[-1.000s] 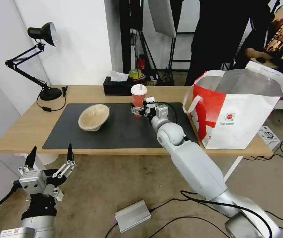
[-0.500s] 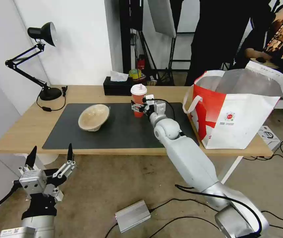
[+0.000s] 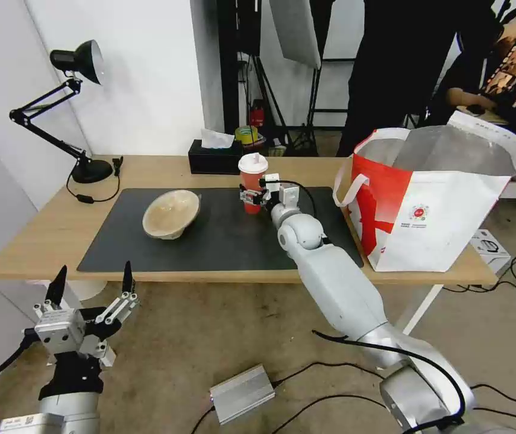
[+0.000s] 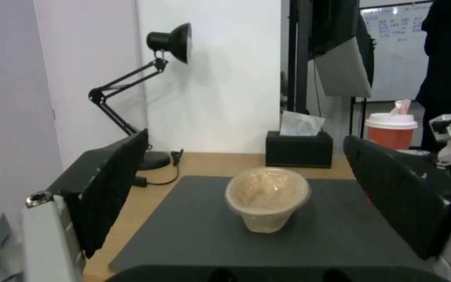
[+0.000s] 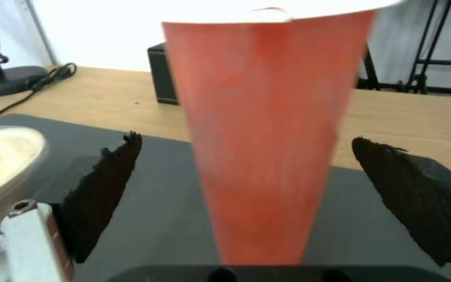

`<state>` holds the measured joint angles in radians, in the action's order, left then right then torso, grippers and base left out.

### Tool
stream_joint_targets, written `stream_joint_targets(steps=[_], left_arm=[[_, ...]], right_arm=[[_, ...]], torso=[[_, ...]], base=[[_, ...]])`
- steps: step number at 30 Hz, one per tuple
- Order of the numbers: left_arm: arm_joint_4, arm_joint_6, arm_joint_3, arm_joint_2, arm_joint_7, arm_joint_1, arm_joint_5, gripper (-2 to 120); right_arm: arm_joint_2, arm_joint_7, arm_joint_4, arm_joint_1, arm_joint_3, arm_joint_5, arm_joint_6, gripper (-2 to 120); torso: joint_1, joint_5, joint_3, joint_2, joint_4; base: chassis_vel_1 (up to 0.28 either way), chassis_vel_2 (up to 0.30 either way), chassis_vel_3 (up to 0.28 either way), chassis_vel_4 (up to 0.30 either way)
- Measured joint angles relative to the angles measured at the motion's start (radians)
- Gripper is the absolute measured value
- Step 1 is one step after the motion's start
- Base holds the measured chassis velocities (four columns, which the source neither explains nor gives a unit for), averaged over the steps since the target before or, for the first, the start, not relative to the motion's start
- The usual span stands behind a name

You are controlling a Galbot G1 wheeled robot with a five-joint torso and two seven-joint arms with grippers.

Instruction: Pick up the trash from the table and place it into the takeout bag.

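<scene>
R claw (image 3: 251, 199) sits at the red drink cup (image 3: 252, 185), fingers spread w/ gaps either side, bracketing the tapered paper wall for a squeeze. Cup upright on dark mat (image 3: 222, 241), surface centre. Beige paper bowl (image 3: 171, 213) at cup's 9 o'clock; foil-lined takeout bag (image 3: 433, 211) at 3. L claw (image 3: 89, 295) open, parked before surface, above its height.

Light-wood table (image 3: 53, 232) under grey mat (image 3: 228, 238)

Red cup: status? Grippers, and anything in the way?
Right gripper open, fingers either side of cup, not closed. Left gripper open, parked high before table. Cup upright on mat; path to bag looks clear.
</scene>
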<state>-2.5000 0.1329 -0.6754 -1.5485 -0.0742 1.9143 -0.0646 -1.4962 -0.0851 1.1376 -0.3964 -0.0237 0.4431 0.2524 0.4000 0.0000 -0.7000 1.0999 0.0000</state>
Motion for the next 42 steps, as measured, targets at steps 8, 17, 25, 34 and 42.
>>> stream_joint_targets(steps=[8, 17, 25, 34, 42], left_arm=[[0.0, 0.001, -0.002, 0.001, 0.0, 0.0, -0.001, 100], [0.0, 0.002, 0.0, 0.0, 0.0, 0.0, 0.0, 100], [0.0, 0.005, 0.0, -0.001, 0.0, -0.001, 0.0, 100], [0.0, 0.005, -0.001, 0.0, 0.001, -0.002, 0.0, 100], [0.0, 0.005, -0.001, 0.0, 0.001, -0.003, 0.0, 100]], right_arm=[[-0.008, 0.012, -0.015, 0.003, 0.001, -0.024, -0.013, 89], [-0.005, 0.013, -0.014, 0.004, 0.001, -0.023, -0.014, 65], [-0.005, 0.013, -0.011, 0.005, 0.001, -0.022, -0.014, 53], [0.002, 0.013, -0.006, 0.005, 0.001, -0.021, -0.014, 52], [0.013, 0.011, 0.011, -0.002, 0.001, -0.02, -0.014, 52]], torso=[[0.0, 0.0, 0.0, 0.0, -0.0001], [0.0, 0.0, 0.0, 0.0, -0.0001], [0.0, 0.0, 0.0, 0.0, -0.0001], [0.0, 0.0, 0.0, 0.0, 0.0], [0.0, 0.0, 0.0, 0.0, 0.0]], base=[[0.0, 0.0, 0.0, 0.0], [0.0, 0.0, 0.0, 0.0], [0.0, 0.0, 0.0, 0.0], [0.0, 0.0, 0.0, 0.0], [0.0, 0.0, 0.0, 0.0]])
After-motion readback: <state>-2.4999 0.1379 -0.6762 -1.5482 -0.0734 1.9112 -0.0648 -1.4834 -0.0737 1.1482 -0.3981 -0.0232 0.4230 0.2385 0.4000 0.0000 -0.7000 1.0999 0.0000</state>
